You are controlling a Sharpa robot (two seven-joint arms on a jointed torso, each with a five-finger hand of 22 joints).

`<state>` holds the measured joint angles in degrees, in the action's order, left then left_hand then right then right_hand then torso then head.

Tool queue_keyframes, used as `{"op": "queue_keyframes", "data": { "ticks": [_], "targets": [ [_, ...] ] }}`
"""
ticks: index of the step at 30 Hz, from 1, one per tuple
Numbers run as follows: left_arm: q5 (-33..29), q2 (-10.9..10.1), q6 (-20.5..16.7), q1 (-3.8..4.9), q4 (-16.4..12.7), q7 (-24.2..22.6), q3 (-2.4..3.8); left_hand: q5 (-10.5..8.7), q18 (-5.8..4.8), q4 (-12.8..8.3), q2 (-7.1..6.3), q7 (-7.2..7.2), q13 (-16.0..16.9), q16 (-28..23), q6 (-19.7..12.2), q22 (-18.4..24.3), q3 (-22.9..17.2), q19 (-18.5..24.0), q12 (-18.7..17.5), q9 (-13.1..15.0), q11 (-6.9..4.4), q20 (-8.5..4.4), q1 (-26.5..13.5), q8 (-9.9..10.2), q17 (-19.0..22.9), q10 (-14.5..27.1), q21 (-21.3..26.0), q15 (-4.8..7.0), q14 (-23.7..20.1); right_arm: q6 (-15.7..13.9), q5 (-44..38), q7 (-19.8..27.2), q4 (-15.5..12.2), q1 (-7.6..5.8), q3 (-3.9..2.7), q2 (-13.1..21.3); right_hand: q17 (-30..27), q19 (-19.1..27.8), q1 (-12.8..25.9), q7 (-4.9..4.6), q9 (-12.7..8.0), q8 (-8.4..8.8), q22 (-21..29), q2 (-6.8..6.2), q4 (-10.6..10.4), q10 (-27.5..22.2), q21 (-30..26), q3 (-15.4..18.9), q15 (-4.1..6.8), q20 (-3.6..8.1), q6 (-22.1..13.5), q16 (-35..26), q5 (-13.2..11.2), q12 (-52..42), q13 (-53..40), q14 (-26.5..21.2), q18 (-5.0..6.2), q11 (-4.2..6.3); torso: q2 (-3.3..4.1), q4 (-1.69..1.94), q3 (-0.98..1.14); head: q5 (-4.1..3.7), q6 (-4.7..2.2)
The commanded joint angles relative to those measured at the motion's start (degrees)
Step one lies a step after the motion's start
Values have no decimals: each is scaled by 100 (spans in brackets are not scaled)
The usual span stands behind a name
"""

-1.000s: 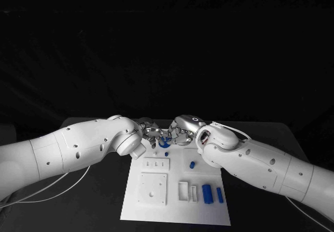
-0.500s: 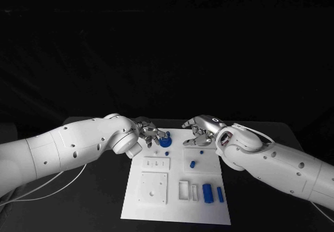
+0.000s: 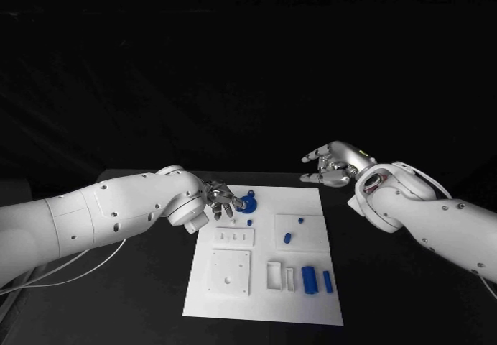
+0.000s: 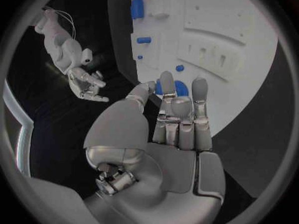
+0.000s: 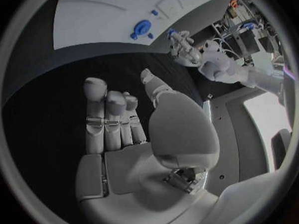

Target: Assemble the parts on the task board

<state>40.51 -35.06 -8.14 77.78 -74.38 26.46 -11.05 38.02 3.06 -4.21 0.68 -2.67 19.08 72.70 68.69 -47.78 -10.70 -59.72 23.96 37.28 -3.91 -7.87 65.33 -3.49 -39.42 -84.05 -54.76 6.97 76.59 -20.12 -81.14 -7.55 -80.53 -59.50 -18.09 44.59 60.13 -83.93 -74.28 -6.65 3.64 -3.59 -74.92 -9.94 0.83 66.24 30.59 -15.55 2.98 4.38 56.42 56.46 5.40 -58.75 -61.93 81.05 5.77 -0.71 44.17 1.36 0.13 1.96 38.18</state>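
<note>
**Ana:** The left hand [image 3: 220,199] is at the far end of the task board [image 3: 259,302]. Its fingers are curled down over a round blue part [image 3: 246,205] there. I think they hold a small blue part, but I cannot see it clearly.

**Ben:** And the right hand [image 3: 333,164]?

**Ana:** It is up in the air, past the far right corner of the board, well away from the parts. Its fingers are spread a little and it holds nothing.

**Ben:** So which step is this?

**Ana:** I think the left hand is taking a small blue part to the white slotted plate. The right hand is waiting out of the way.

**Ben:** What is left to do?

**Ana:** Lots, I think. A thick blue peg [image 3: 309,279] and a thin blue peg [image 3: 327,281] lie near the close end, beside a white slot piece [image 3: 276,276]. A small blue part [image 3: 285,236] sits in the middle.

**Ben:** What does the next move need?

**Ana:** The left hand should bring its small blue part to the white slotted plate and then let go gently. Then a hand must come down right over the next small piece, so it does not knock the others.
</note>
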Motion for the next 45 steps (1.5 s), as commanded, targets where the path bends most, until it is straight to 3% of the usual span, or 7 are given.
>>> {"op": "queue_keyframes", "data": {
  "ticks": [1, 6, 9, 16, 41, 42, 45],
  "targets": [
    [354, 57, -126, -35, 32, 179, -73, 97, -56, -364, 14, 392, 0, 35, 468, -9, -331, -132, 99, 1722, -42, 2, -93, -31, -140, -263, 102, 11, 63, -307, 970, -32, 122, -21, -85, -27, -91, -207, 79, -30, 5, -1, -272, 11, 71, -98, -194, 33, 9, -33, -16, -89, 46, 190, 267, -59, 114, -27, -54, -27, 26, 24, 88],
    [625, 131, -291, -125, 89, 219, -178, 141, -70, -409, 17, 415, 10, 70, 520, -118, -351, -229, 230, 1826, -47, -14, -140, -32, -285, -266, 223, 30, 130, -482, 1408, 44, 403, -130, -181, -186, -610, -178, 102, -36, 3, 1, 12, 30, 87, -241, -1085, 93, 23, -19, -50, -582, 296, 713, 1001, -183, 143, 8, -91, -35, 48, 71, 147],
    [742, 162, -341, -175, 119, 244, -204, 151, -77, -431, 28, 420, -14, 51, 520, -232, -362, -275, 257, 1905, -49, -20, -160, -29, -322, -264, 318, 35, 150, -555, 1568, 15, 537, -187, -199, -286, -728, -206, 116, -13, 5, 0, 91, 69, 85, -150, -1258, 246, 45, 4, -11, -633, 530, 902, 1355, -176, 128, 22, -107, -29, 64, 117, 172],
    [987, 215, -394, -302, 178, 310, -246, 168, -88, -452, 34, 429, -13, 71, 551, -566, -366, -380, 354, 2016, -48, -30, -187, -28, -446, -271, 545, 46, 194, -627, 1761, -75, 770, -285, -215, -482, -853, -224, 103, -8, 0, 9, 143, 99, 58, -153, -1348, 358, 53, 23, -12, -585, 628, 849, 1811, -197, 114, 29, -132, -9, 92, 168, 250],
    [1249, 178, -340, -546, 146, 446, -271, 196, -97, -496, 50, 444, -21, 107, 608, -1522, -363, -673, 452, 2040, -52, -6, -242, -28, -562, -268, 1298, 34, 249, -560, 1617, -59, 1180, -364, -218, -692, -975, -214, 81, 0, 5, -1, 245, 106, 48, -30, -1567, 353, 73, 38, -1, -599, 661, 1243, 2723, -209, 96, 55, -133, -9, 70, 197, 334],
    [1249, 175, -333, -554, 140, 447, -271, 199, -105, -522, 54, 449, -22, 116, 610, -1833, -363, -779, 465, 2044, -53, -7, -255, -23, -581, -273, 1568, 36, 255, -555, 1613, -61, 1183, -364, -218, -693, -975, -214, 81, 0, 5, -1, 245, 106, 48, -30, -1567, 353, 73, 38, -1, -599, 661, 1243, 2723, -209, 96, 55, -130, -10, 70, 196, 334],
    [1250, 174, -316, -568, 123, 451, -271, 208, -107, -532, 66, 450, -24, 119, 621, -1939, -368, -807, 465, 2045, -54, -6, -256, -30, -588, -272, 1657, 36, 256, -539, 1602, -69, 1194, -364, -218, -695, -975, -214, 81, 0, 5, -1, 245, 106, 48, -30, -1567, 353, 73, 38, -1, -599, 661, 1243, 2723, -209, 96, 55, -129, -9, 69, 194, 336]
  ]
}}
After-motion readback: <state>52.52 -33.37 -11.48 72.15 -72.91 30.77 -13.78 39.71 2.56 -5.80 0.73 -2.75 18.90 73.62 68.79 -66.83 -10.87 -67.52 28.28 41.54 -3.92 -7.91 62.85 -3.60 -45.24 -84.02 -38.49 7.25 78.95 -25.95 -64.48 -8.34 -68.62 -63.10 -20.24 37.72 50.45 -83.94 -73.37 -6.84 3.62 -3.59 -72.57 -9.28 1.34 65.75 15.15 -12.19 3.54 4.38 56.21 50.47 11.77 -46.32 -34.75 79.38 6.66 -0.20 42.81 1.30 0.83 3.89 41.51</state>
